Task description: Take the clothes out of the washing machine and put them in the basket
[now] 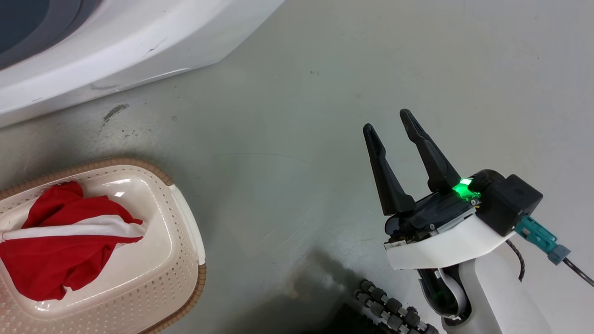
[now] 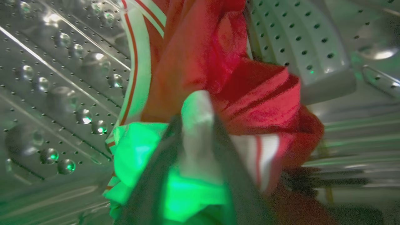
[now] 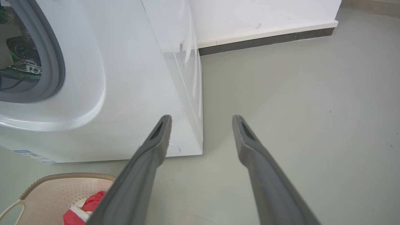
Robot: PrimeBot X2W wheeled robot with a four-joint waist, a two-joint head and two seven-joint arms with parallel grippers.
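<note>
Inside the washing machine's (image 1: 116, 41) steel drum (image 2: 62, 78), red clothes (image 2: 218, 62) with white stripes lie bunched. My left gripper (image 2: 197, 106) is pushed into them, its dark fingers close together with pale fabric pinched between them. Another red and white garment (image 1: 60, 250) lies in the cream basket (image 1: 185, 218) on the floor in front of the machine. My right gripper (image 1: 387, 121) hovers open and holds nothing, over bare floor to the right of the basket. In the right wrist view that gripper (image 3: 201, 118) points at the washing machine's (image 3: 125, 78) lower right corner, with the basket (image 3: 56, 190) at the lower left.
A ribbed perforated paddle (image 2: 300, 47) stands out from the drum wall just right of the clothes. Grey floor (image 1: 301, 139) stretches between basket and right arm. A wall with a dark skirting (image 3: 265, 39) runs behind the machine. My base's roller wheel (image 1: 394, 311) shows at the bottom.
</note>
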